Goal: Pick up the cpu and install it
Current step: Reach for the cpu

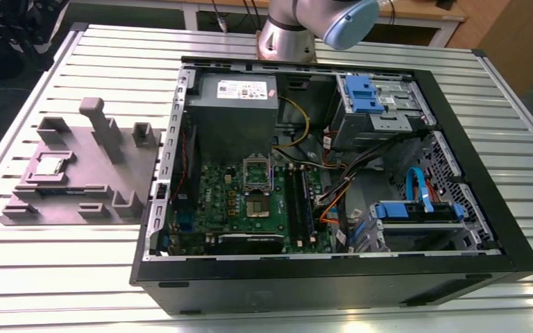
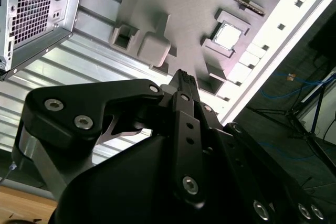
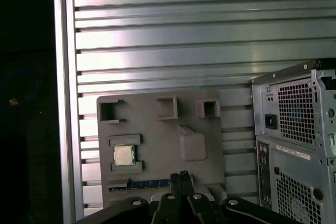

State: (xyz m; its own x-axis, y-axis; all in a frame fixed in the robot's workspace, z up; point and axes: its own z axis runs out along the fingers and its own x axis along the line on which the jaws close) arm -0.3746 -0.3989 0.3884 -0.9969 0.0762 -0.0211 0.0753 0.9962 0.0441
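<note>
Grey holder (image 1: 81, 177): a moulded block with posts and pockets, lying on the table at the exterior view's left, just beside the open case; both wrist views look down on it

Cpu (image 1: 52, 165): a small square chip with a silver top, lying flat in a square pocket of the holder on the side away from the case; it also shows in the second wrist view (image 2: 229, 35) and the first wrist view (image 3: 124, 155); nothing touches it and it is not yet in the socket

Tool (image 2: 184, 75): black, its fingers drawn together to a narrow tip with nothing between them; it hangs above the holder, apart from the cpu; in the first wrist view (image 3: 182, 173) the tip sits over the holder near the memory stick

Memory stick (image 3: 147, 183): long and narrow, resting in a slot of the holder near the cpu's pocket

Arm (image 1: 294, 35): a silver tube with a pale blue joint cap, at the far edge of the table behind the case

Table (image 1: 63, 277): ribbed aluminium slats

Case (image 1: 341, 277): black, lying on its side with the panel off

Power supply (image 1: 237, 97): a grey box in the case's far corner

Motherboard (image 1: 239, 215): green, lying flat in the case in front of the power supply

Socket (image 1: 255, 177): a dark rectangle with a metal frame on the motherboard, well apart from the cpu
</note>
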